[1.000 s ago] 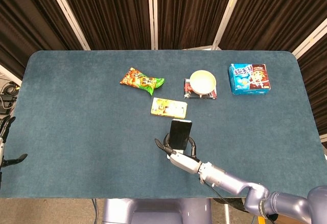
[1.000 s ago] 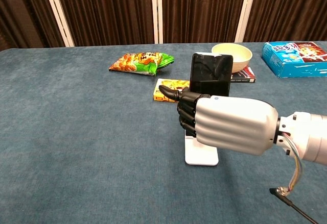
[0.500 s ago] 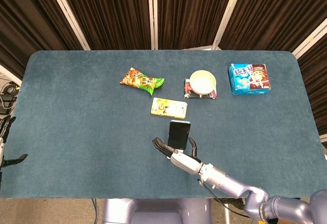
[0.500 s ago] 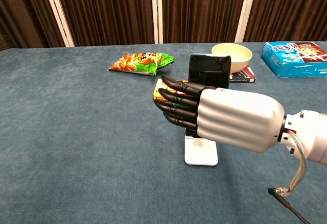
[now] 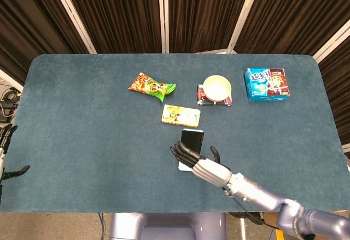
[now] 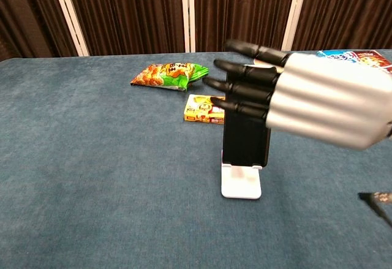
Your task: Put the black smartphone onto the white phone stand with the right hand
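Phone is on the stand

The black smartphone (image 6: 245,139) stands on the white phone stand (image 6: 241,182), mid-frame. My right hand (image 6: 306,97) is empty, fingers spread. Next I should pull away gently.

The right arm (image 5: 268,196) enters from the 5 o'clock corner of the head view and reaches toward 10 o'clock. Its right hand (image 5: 205,166) is empty, dark fingers (image 6: 242,88) extended and slightly apart, pointing toward 9 o'clock in the chest view. The left hand (image 5: 5,152) rests at the 8 o'clock edge, fingers apart.
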